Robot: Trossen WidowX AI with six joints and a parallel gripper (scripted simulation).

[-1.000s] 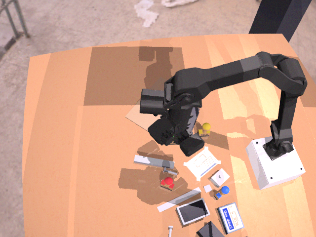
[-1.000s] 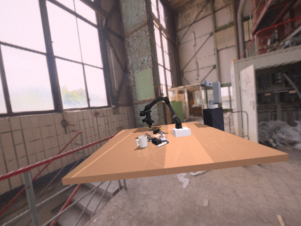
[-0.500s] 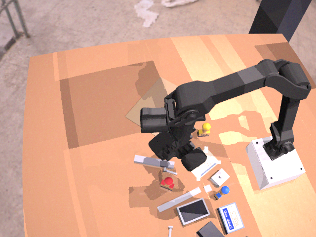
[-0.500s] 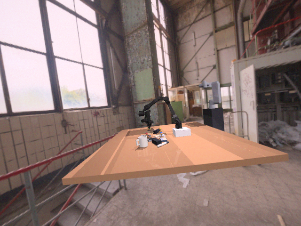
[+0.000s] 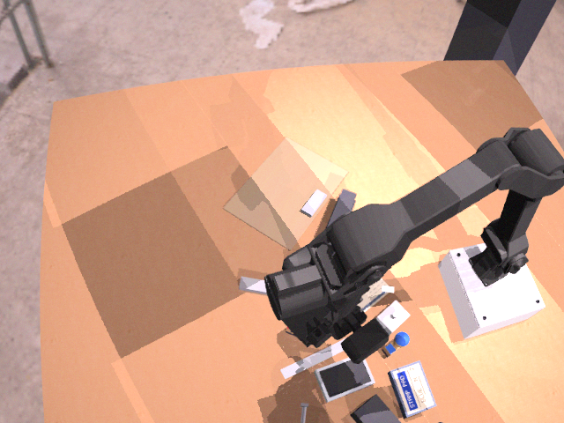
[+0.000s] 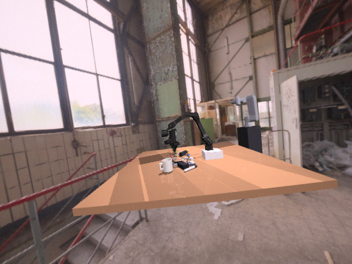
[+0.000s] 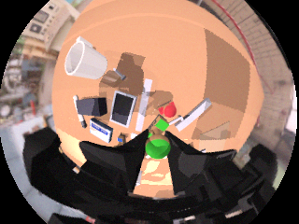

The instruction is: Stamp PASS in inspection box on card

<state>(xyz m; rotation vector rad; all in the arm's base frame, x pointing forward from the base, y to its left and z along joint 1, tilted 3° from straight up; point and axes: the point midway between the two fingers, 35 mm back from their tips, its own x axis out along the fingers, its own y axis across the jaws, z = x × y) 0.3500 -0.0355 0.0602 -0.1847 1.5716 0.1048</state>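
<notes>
My gripper (image 6: 174, 149) (image 7: 156, 133) is shut on the green stamp. The stamp's round green knob (image 7: 157, 147) sits between the fingers, with its green block (image 7: 162, 124) beyond them, above the bench. The arm hides the stamp in the top view. The open ink pad (image 5: 345, 380) (image 7: 123, 108) lies dark in a pale frame, with the white strip between it and the gripper in the wrist view. Its blue and white lid (image 5: 411, 389) (image 7: 101, 130) lies beside it. The card (image 5: 375, 293) is mostly hidden under the arm; its inspection box cannot be made out.
A red stamp (image 7: 168, 109) stands close to the held stamp in the wrist view. A blue stamp (image 5: 401, 338) is near the lid. A white strip (image 5: 309, 360), grey bar (image 5: 251, 285), dark block (image 5: 375, 411), bolt (image 5: 303, 411) and mug (image 6: 168, 165) (image 7: 88, 63) surround the work area.
</notes>
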